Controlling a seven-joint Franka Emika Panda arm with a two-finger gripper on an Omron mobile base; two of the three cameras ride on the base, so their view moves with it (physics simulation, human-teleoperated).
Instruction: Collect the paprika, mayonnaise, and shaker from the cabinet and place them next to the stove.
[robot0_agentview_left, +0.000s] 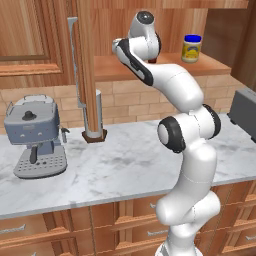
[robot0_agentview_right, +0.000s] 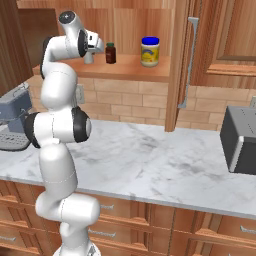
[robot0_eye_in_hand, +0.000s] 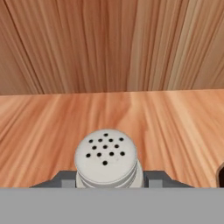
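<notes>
The shaker (robot0_eye_in_hand: 106, 156), a pale cylinder with a perforated cap, stands on the cabinet's wooden shelf (robot0_eye_in_hand: 175, 122). My gripper (robot0_eye_in_hand: 106, 180) is shut on it, one finger pressed against each side. From the right base view the gripper (robot0_agentview_right: 90, 53) reaches to the shelf's left end and holds the shaker (robot0_agentview_right: 88, 58). Just right of it stands the paprika (robot0_agentview_right: 110, 52), a dark jar with a black lid. Further right is the mayonnaise (robot0_agentview_right: 150, 51) (robot0_agentview_left: 191, 48), with its blue lid. The stove is out of view.
The open cabinet door (robot0_agentview_left: 87, 65) with its silver bar handle (robot0_agentview_right: 192, 60) juts out over the marble counter (robot0_agentview_left: 130, 165). A coffee machine (robot0_agentview_left: 35, 135) sits at the left and a grey toaster oven (robot0_agentview_right: 240, 140) at the right. A paper-towel roll (robot0_agentview_left: 97, 110) stands behind the door.
</notes>
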